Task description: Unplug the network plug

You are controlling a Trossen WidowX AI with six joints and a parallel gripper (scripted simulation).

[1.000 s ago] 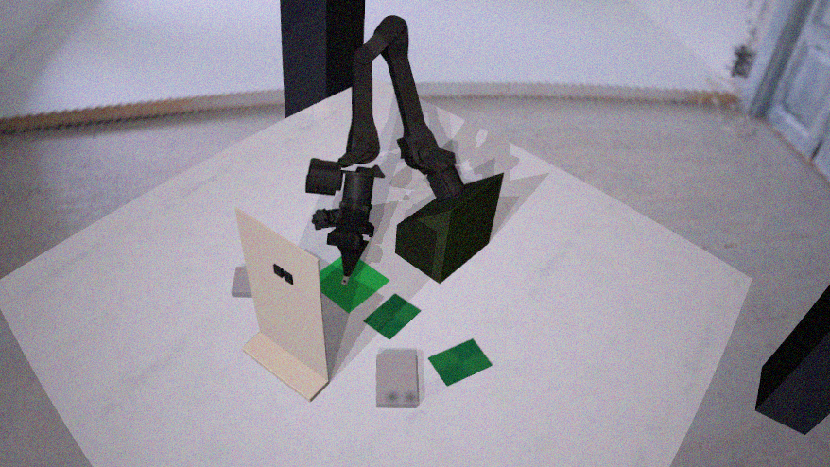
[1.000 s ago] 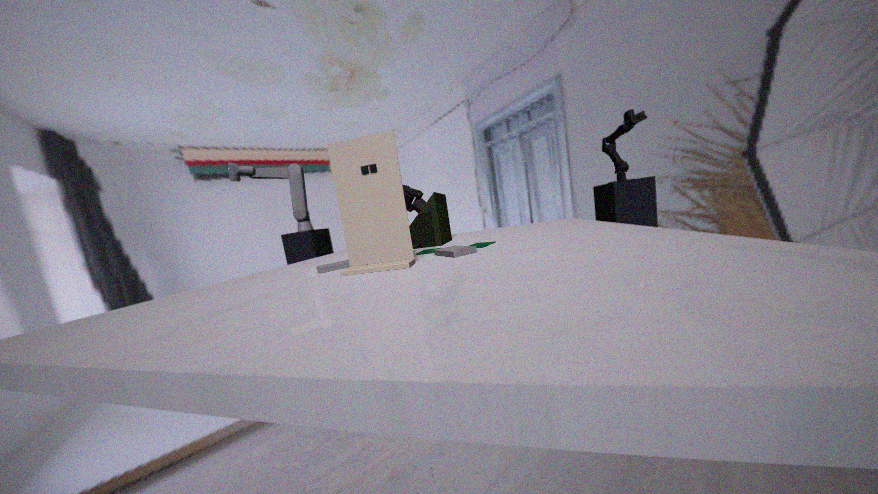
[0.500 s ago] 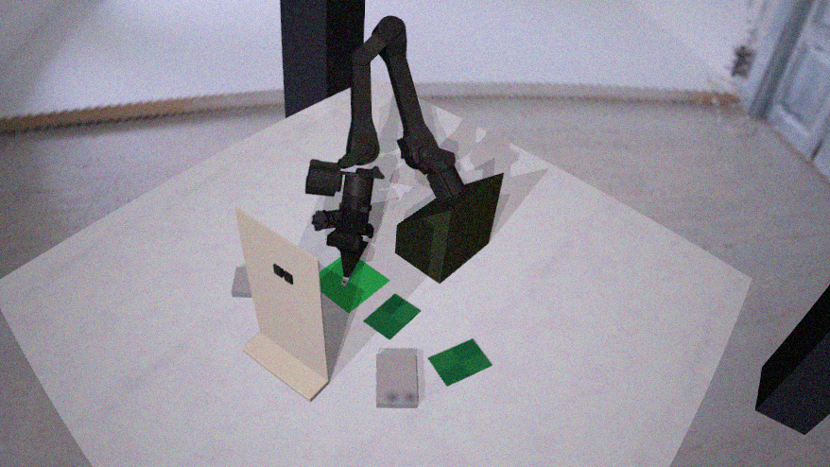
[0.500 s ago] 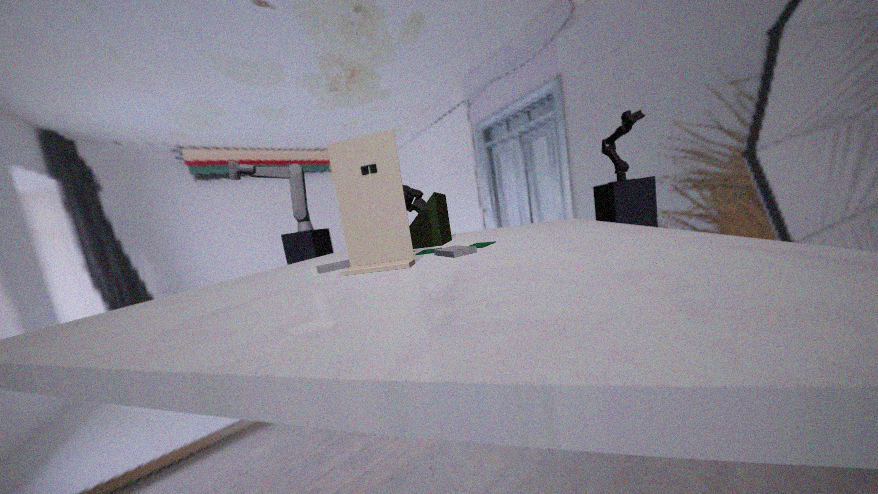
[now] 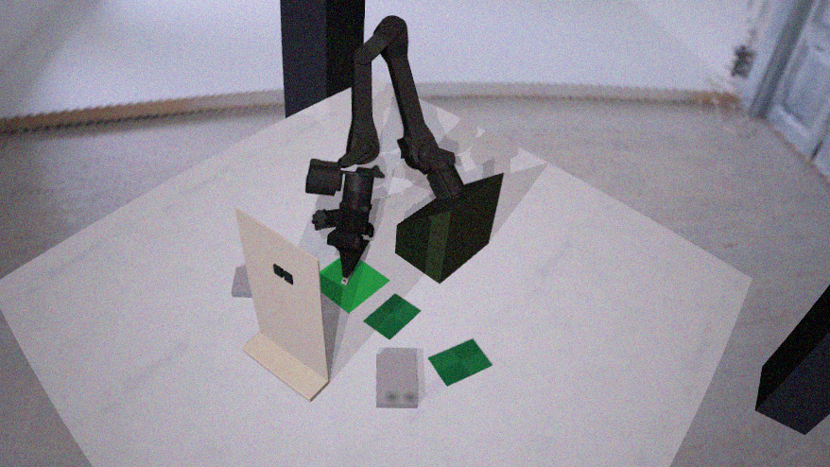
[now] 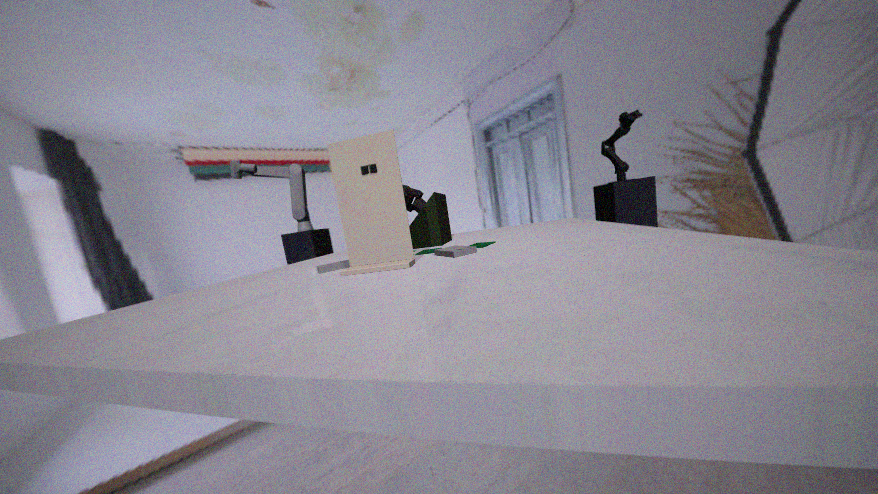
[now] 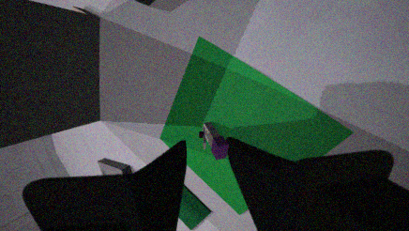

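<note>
My gripper is open a little, low over the large green square. The plug, small and pale with a purple end, is at the fingertips over this square, close to the right finger in the wrist view. A gap shows between it and the left finger; whether it touches the right finger or rests flat on the table I cannot tell. The cream upright panel stands beside the square, with dark socket openings. The gripper is hidden behind the panel in the exterior view.
Two smaller dark green patches lie nearer the top camera. A grey block lies beside them. Another grey block is partly behind the panel. A large dark box stands at my arm's base.
</note>
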